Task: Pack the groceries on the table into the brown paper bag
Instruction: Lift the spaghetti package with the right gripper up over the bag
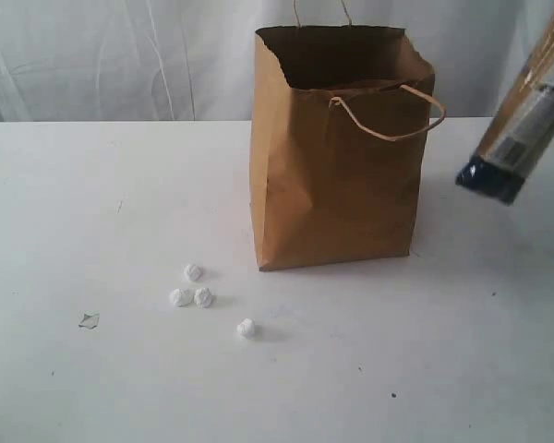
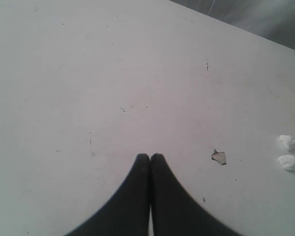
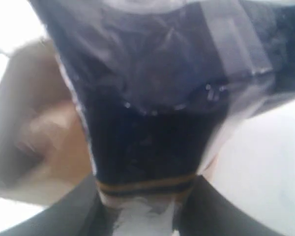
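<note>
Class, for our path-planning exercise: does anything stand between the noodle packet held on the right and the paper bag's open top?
Nothing visible does. The noodle packet hangs in the right gripper, in open air beside the brown paper bag; only a cord handle droops near that rim.

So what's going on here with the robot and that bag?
The right gripper holds a long noodle packet tilted in the air beside the open paper bag, which stands upright on the table. The left gripper is shut and empty above the table. White scraps lie near the bag.
</note>
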Tool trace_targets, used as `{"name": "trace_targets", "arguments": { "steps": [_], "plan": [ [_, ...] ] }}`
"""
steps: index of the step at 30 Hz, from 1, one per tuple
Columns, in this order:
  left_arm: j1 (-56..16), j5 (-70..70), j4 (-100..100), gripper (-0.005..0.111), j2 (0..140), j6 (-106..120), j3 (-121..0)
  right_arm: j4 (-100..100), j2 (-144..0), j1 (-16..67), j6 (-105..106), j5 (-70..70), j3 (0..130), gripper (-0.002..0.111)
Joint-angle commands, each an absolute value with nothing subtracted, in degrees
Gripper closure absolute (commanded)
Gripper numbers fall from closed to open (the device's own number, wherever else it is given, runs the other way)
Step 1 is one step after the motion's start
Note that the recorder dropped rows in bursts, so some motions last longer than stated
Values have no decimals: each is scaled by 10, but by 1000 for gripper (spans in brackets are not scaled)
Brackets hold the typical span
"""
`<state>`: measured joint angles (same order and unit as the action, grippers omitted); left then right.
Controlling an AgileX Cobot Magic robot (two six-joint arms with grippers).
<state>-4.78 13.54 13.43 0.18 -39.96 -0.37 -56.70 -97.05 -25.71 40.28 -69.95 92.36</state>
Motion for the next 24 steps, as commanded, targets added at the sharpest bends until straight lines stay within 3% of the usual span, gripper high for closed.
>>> {"name": "trace_targets", "arguments": {
  "steps": [1, 9, 19, 24],
  "plan": [
    [-47, 134, 137, 107, 0, -401, 0, -742, -983, -263, 396, -700, 1006, 108],
    [-47, 134, 137, 107, 0, -401, 0, -918, -1057, -263, 378, -700, 1136, 108],
    [-47, 134, 137, 107, 0, -401, 0, -991, -1064, -238, 403, -700, 1154, 108],
    [-47, 134, 137, 107, 0, -401, 0, -991, -1076, -188, 426, -700, 1154, 108]
  ]
}}
